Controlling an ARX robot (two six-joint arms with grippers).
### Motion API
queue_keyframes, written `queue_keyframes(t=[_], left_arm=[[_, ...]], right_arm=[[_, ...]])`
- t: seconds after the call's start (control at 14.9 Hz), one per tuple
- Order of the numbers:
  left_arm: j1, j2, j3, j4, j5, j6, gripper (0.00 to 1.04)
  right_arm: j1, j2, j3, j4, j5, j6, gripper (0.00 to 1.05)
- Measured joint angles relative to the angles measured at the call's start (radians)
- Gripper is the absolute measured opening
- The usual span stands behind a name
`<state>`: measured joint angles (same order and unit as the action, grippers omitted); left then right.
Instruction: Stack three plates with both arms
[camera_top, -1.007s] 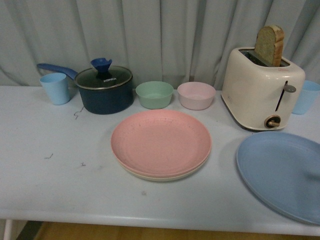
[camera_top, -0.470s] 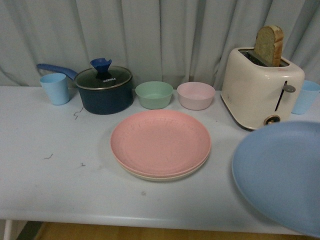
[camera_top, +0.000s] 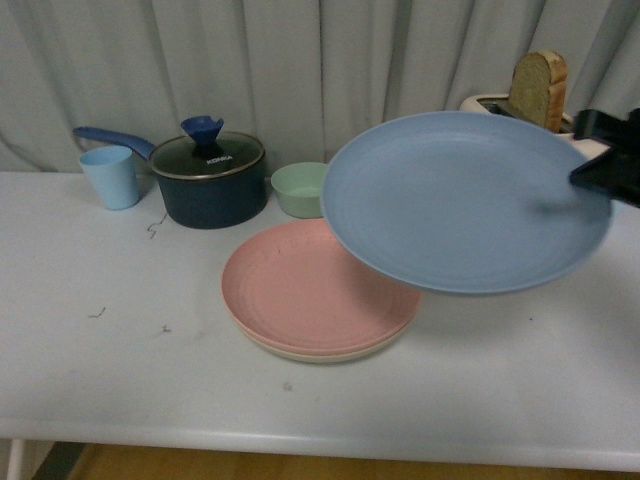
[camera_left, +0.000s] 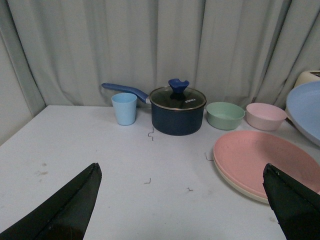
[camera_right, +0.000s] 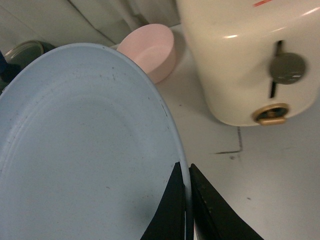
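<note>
The right end effector (camera_right: 186, 205) is clenched on the right rim of the blue plate (camera_top: 465, 200), one finger above and one below the edge. The plate hangs in the air above the desk (camera_top: 100, 360), a little tilted, with its left part over the far right side of the pink plate (camera_top: 300, 285); the two are not touching. The pink plate lies flat on the cream plate (camera_top: 320, 353), whose rim shows just below it, and this pair sits near the middle of the desk.

The left end effector (camera_left: 181, 172) is released, its two dark fingers (camera_left: 75, 200) spread wide with nothing between them, held well up and facing the left part of the desk.

Along the far edge, from the left, stand a light blue cup (camera_top: 110, 177), a dark pot (camera_top: 208, 185) with a glass lid and blue knob, a green bowl (camera_top: 298, 188) and a pink bowl (camera_left: 265, 116). At the far right a cream toaster (camera_right: 240, 60) holds a slice of bread (camera_top: 540, 90). A grey curtain (camera_top: 300, 70) hangs behind.
</note>
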<state>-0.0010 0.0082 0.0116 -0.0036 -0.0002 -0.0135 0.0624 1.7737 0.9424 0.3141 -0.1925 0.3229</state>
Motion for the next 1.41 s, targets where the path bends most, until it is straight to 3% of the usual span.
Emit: queue_keyframes(t=[0.34, 0.54, 1.01, 1.41], left_arm=[[0.0, 0.0, 0.0, 0.0, 0.0, 0.0, 0.98], [0.0, 0.0, 0.0, 0.0, 0.0, 0.0, 0.98], [0.0, 0.0, 0.0, 0.0, 0.0, 0.0, 0.98], [0.0, 0.0, 0.0, 0.0, 0.0, 0.0, 0.98]], right_arm=[[0.212, 0.293, 0.326, -0.099, 0.124, 0.154, 0.03], [0.278, 0.388, 0.355, -0.133, 0.198, 0.211, 0.03], [0.271, 0.433, 0.364, -0.165, 0.248, 0.272, 0.03], [0.27, 0.32, 0.275, -0.143, 0.21, 0.288, 0.67]])
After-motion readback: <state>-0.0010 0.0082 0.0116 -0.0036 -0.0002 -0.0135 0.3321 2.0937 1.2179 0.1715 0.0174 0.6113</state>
